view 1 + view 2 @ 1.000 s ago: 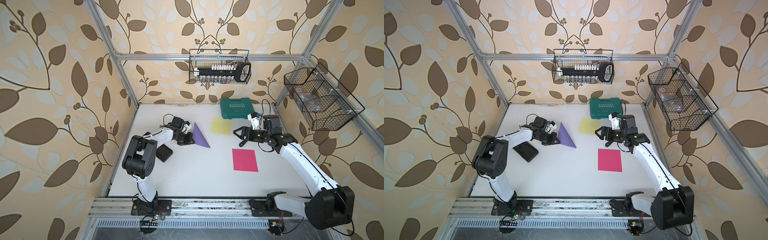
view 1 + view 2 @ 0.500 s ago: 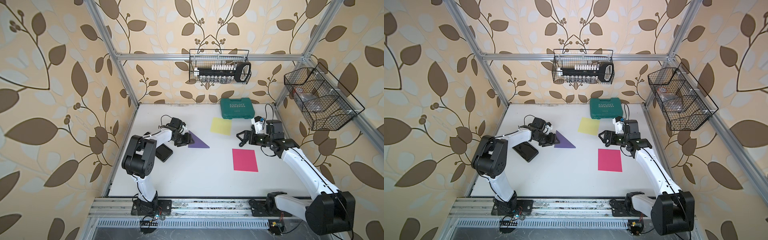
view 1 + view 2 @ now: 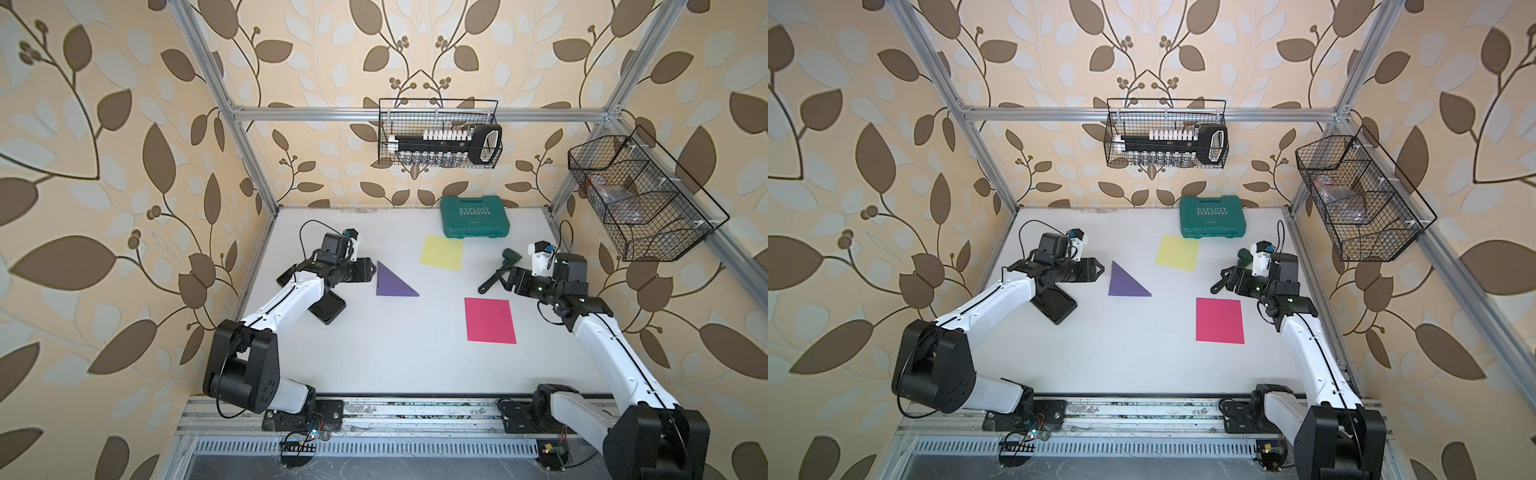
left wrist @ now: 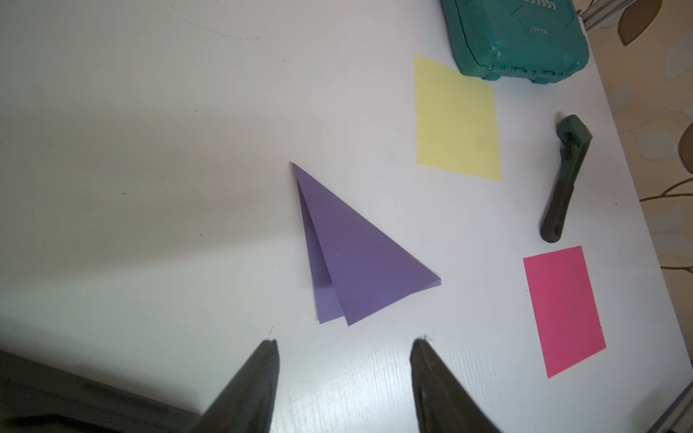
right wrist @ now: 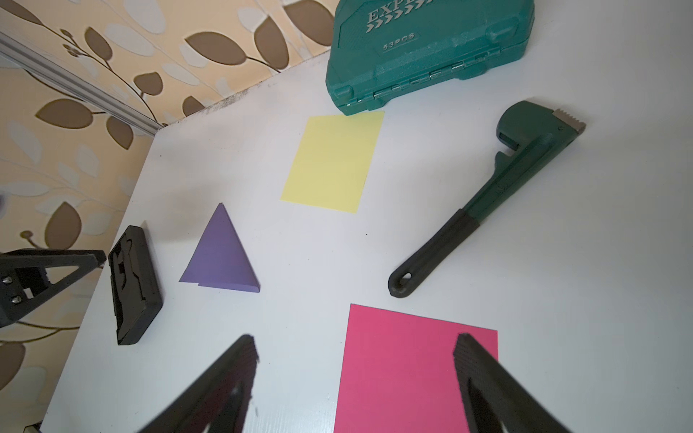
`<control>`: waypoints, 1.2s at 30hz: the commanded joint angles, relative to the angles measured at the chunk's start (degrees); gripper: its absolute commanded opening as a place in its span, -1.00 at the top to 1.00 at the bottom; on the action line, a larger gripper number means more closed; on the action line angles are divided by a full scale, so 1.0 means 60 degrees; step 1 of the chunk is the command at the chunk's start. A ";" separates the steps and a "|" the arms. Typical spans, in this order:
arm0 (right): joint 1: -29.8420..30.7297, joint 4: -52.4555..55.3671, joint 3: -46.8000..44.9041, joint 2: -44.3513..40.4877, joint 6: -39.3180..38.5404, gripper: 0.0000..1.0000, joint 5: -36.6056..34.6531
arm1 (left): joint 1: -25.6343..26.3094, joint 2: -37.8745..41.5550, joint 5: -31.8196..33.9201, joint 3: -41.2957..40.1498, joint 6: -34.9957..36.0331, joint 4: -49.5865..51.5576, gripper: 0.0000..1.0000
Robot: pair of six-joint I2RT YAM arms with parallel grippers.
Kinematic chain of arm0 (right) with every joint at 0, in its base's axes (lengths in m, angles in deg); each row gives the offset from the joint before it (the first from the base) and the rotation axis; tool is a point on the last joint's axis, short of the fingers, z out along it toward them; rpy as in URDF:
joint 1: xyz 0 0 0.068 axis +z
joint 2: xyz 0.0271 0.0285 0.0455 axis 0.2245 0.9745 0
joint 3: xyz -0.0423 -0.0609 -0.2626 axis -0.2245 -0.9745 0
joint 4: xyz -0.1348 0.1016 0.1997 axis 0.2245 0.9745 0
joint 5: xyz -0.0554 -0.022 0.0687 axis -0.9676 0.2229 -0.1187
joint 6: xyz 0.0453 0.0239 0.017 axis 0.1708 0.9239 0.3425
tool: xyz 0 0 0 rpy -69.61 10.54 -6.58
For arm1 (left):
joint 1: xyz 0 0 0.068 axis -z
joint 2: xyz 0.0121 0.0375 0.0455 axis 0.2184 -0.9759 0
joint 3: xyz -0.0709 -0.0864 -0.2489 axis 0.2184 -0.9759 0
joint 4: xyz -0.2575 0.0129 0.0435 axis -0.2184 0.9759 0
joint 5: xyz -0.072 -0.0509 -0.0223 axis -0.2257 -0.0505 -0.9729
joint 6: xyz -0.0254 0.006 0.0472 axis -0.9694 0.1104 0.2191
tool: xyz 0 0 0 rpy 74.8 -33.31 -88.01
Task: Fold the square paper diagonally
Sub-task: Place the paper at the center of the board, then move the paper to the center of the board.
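The square paper is a purple sheet [image 3: 392, 283] [image 3: 1125, 285], folded corner to corner into a triangle and lying flat on the white table. In the left wrist view the purple sheet [image 4: 356, 262] shows two layers slightly offset along one edge. My left gripper [image 3: 371, 270] [image 4: 345, 343] is open just left of the triangle, not touching it. My right gripper [image 3: 504, 281] [image 5: 356, 346] is open and empty at the right side. It hovers beside a wrench, over the far edge of a pink sheet [image 5: 412, 367].
A yellow sheet [image 3: 441, 252] and a pink sheet [image 3: 490, 320] lie flat. A green wrench [image 5: 487, 198] sits by my right gripper, and a green tool case [image 3: 475, 216] stands at the back. A black block [image 3: 330, 309] lies under my left arm.
My left gripper opened, released the purple paper and drew back left. The paper settled flat as a triangle. My right arm pulled back toward the right.
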 commanded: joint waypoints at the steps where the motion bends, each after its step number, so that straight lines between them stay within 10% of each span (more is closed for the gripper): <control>1: -0.0031 -0.0114 -0.0306 -0.0280 -0.0173 -0.66 0.0121 | -0.0103 0.0288 0.0039 -0.0423 0.0204 -0.0606 -0.14; 12: -0.0031 0.0584 -0.0326 0.0219 0.0648 -0.50 -0.0034 | 0.0030 0.0503 -0.0815 -0.0944 -0.0396 -0.1556 -0.01; 36: -0.0129 0.2701 -0.0309 0.3079 0.1232 -0.34 -0.2315 | 0.3217 -0.1463 -0.0117 0.1123 -0.1172 -0.0193 -0.20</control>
